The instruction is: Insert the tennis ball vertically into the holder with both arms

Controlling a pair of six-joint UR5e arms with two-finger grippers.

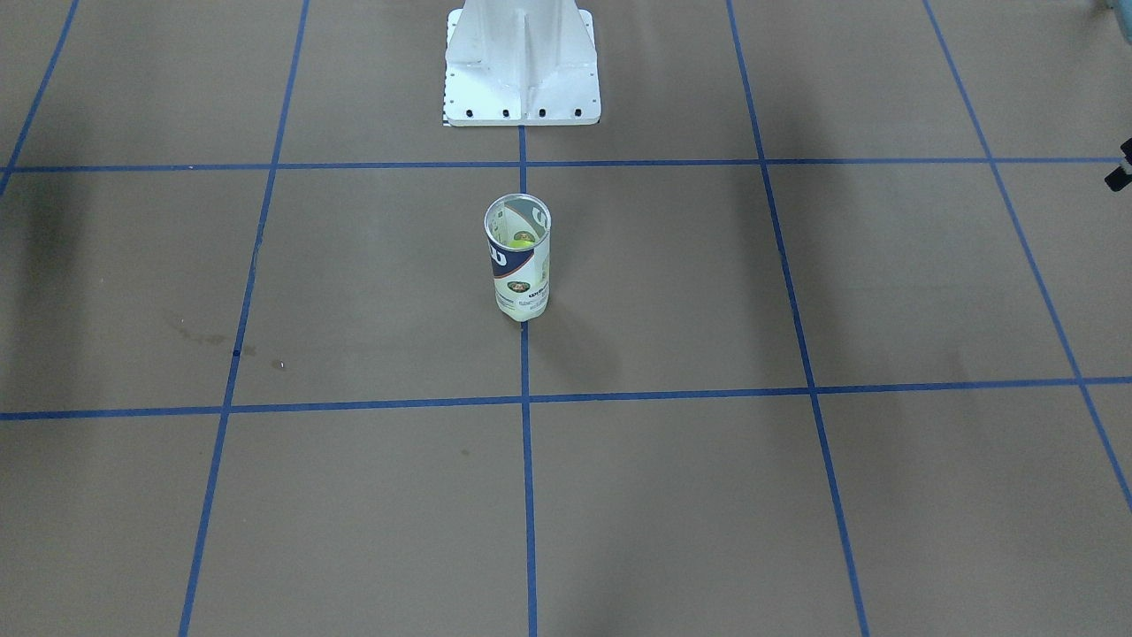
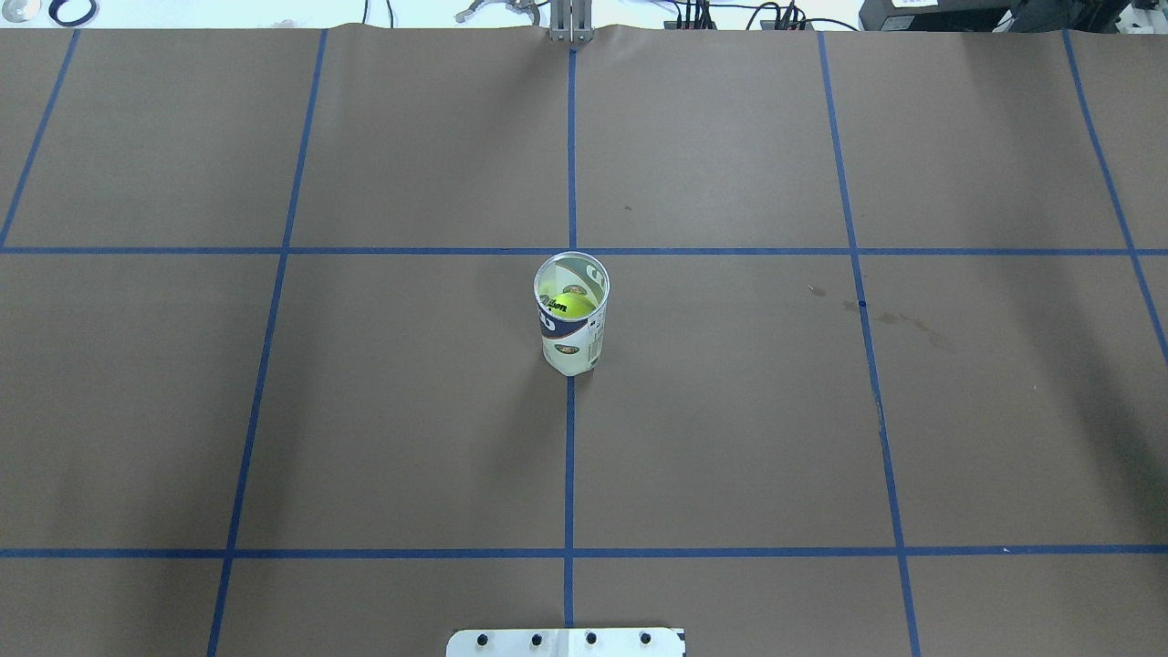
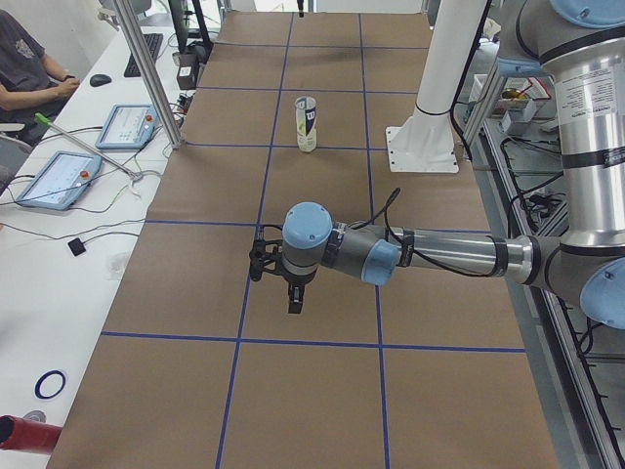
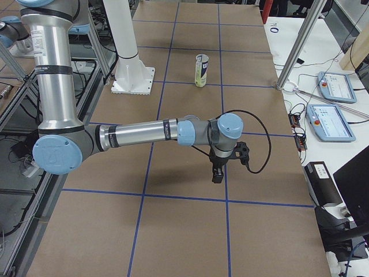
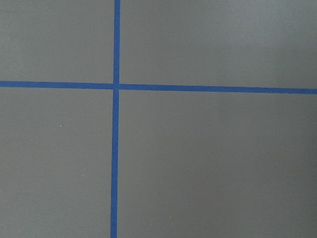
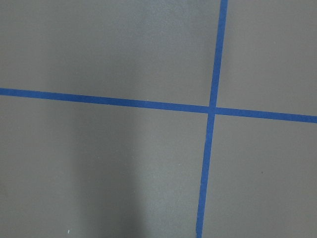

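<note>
The holder (image 1: 517, 257) is a clear can with a white and navy label, standing upright and open-topped at the table's middle (image 2: 570, 315). A yellow-green tennis ball (image 2: 573, 304) sits inside it (image 1: 523, 237). The holder also shows in the side views (image 3: 307, 124) (image 4: 201, 70). My left gripper (image 3: 293, 301) hangs pointing down over the brown paper, far from the holder; it is open. My right gripper (image 4: 217, 175) hangs likewise at the other end; it is open too. Both wrist views show only paper and blue tape lines.
The white pedestal base (image 1: 522, 71) stands at the robot's side of the table (image 2: 566, 641). Blue tape lines (image 2: 570, 456) grid the brown paper. A person and tablets (image 3: 59, 181) are beside the table, with an aluminium post (image 3: 146, 68). A small black part (image 1: 1119, 172) shows at the edge.
</note>
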